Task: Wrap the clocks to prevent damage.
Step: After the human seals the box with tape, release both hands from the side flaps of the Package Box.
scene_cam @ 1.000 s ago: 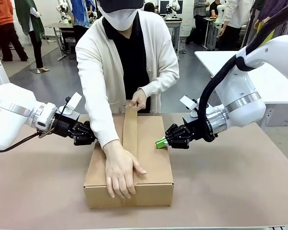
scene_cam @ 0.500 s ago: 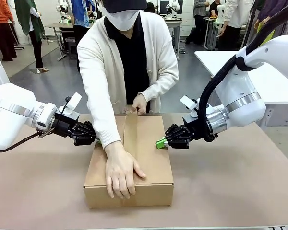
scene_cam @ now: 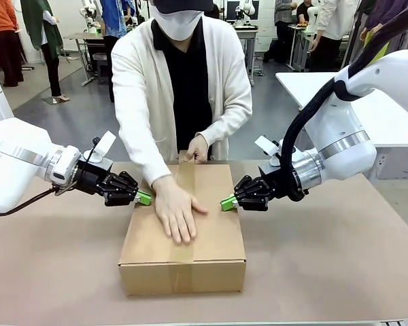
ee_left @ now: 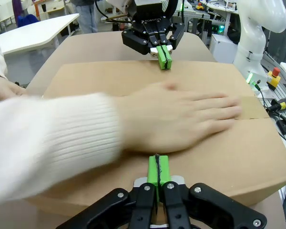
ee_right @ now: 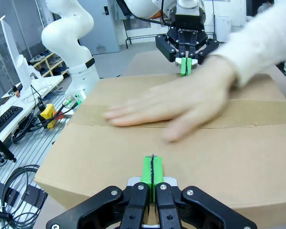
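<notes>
On the brown table (scene_cam: 340, 265), nearest the camera, sits a closed cardboard box (scene_cam: 183, 265) with its long side running away from the robot. A strip of brown tape (scene_cam: 184, 252) runs along the middle of the lid and folds down over the near face. No clock can be seen; the box is shut.

At mid-length of the box, the left gripper (scene_cam: 144, 197) meets the box's left top edge, green pads pressed together with nothing between them. In the left wrist view this gripper (ee_left: 158, 172) has its clenched pads tip-on against the box edge (ee_left: 257, 157). The right gripper (scene_cam: 227, 202) stands opposite at the right top edge, also clenched on nothing, pads together. In the right wrist view this gripper (ee_right: 151, 172) touches the near edge of the box (ee_right: 257, 181), and the left gripper (ee_right: 185, 65) faces it from the far edge.

Between the two grippers, the person's one hand (scene_cam: 176, 212) lies flat on the lid over the tape, fingers spread toward the robot; it is motion-blurred in both wrist views (ee_left: 181, 117). Farther back, the person's other hand (scene_cam: 196, 148) rests on the tape at the far edge of the box. The person wears a white cardigan (scene_cam: 143, 102) and stands at the far side of the table.
</notes>
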Robot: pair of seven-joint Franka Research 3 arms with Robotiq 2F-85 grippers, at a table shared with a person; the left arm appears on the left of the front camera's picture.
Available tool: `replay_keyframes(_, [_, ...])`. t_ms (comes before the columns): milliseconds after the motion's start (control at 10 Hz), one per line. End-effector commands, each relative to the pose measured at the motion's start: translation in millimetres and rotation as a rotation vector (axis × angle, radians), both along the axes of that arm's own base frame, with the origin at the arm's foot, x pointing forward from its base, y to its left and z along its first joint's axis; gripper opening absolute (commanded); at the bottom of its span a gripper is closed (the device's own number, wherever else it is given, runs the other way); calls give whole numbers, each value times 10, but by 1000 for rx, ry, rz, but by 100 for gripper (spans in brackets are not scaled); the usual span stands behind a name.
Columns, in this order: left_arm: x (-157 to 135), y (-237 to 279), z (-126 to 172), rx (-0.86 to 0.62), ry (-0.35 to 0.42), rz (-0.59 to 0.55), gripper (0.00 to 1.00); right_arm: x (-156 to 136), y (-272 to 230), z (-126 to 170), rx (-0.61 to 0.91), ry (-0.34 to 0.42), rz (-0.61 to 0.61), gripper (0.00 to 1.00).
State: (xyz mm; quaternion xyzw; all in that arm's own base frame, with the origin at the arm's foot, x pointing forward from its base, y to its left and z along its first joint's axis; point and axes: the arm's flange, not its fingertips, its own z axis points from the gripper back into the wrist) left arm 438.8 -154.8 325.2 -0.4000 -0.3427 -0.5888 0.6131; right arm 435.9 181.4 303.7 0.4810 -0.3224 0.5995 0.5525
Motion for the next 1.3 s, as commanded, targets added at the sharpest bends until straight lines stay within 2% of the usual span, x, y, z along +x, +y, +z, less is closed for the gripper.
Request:
replay_keyframes(0, [1,-7,-30,3,-7,-2,0,-13,12,-36,-2,6,-16,1])
replay_keyframes(1200, [1,-7,-30,3,-7,-2,0,-13,12,-36,-2,6,-16,1])
